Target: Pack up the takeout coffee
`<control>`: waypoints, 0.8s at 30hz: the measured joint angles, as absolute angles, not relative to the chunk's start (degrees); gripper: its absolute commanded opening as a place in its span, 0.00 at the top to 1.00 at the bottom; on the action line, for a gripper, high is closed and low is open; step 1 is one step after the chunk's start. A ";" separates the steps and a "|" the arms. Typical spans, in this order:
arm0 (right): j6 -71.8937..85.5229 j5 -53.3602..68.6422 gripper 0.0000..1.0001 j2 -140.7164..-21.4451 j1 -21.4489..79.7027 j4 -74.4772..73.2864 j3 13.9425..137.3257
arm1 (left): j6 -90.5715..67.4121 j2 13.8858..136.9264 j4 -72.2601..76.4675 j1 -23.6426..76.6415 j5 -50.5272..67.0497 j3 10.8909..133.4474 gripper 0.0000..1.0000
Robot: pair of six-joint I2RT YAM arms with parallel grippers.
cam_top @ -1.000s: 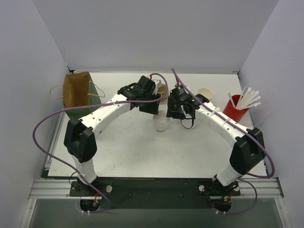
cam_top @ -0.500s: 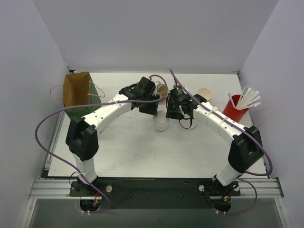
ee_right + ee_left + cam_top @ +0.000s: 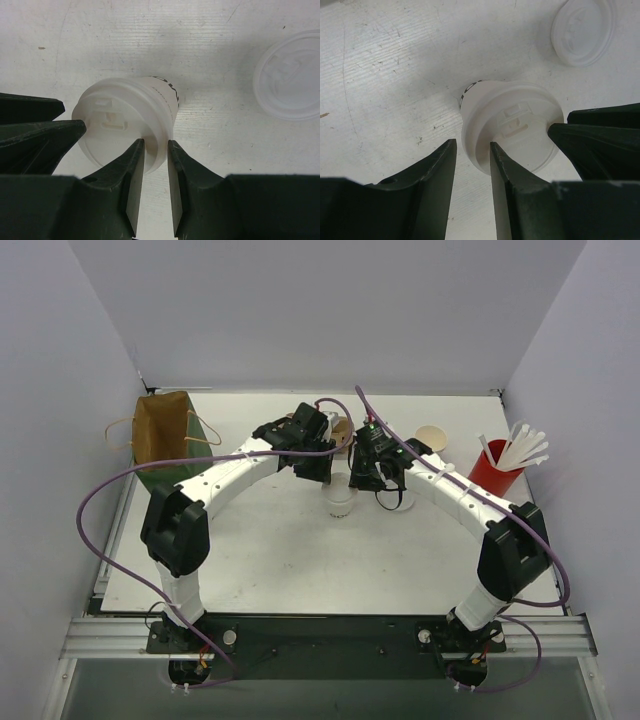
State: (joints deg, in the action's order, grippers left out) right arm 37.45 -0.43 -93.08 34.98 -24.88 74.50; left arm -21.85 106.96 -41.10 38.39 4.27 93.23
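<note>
Both grippers have closed in over the takeout coffee (image 3: 340, 502): left gripper (image 3: 472, 165) and right gripper (image 3: 156, 165) jaws nearly shut, pressing its lid.

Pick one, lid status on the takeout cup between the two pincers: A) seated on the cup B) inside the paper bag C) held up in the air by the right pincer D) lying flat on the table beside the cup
A: both wrist views show the lid sitting on top of the takeout cup, with the left pincer and right pincer at its rim; the second lid lying on the table is a spare.
</note>
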 measured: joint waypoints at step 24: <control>37.69 -0.45 0.84 -93.56 34.98 -23.88 74.24 | -21.91 107.70 -40.91 38.13 6.46 93.23 0.65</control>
